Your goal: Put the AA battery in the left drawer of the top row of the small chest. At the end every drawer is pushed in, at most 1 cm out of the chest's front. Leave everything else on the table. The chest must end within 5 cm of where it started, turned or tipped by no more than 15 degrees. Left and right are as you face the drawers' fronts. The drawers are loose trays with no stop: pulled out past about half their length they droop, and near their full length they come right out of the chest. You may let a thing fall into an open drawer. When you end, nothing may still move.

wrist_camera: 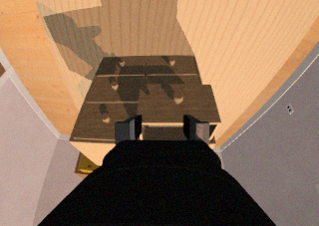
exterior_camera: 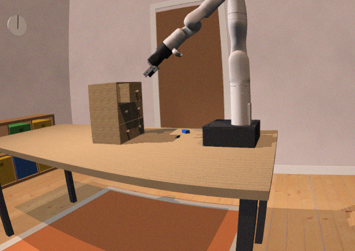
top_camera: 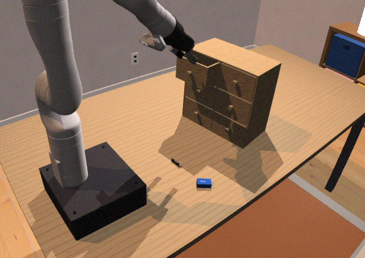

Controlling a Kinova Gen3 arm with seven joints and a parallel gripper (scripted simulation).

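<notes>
The chest stands upright. Its top-row left drawer stands well out of the front; the other drawers look pushed in. My gripper is open with nothing between its fingers, tilted downward just above the pulled-out drawer. A small dark cylinder with a lighter end lies on the table in front of the chest; I cannot tell whether it is the AA battery. The drawer's floor is hidden, so its contents cannot be seen.
A small blue box lies on the table near the dark cylinder. The arm's black base block stands across from the chest's front. The chest's round knobs stick out from the drawer fronts.
</notes>
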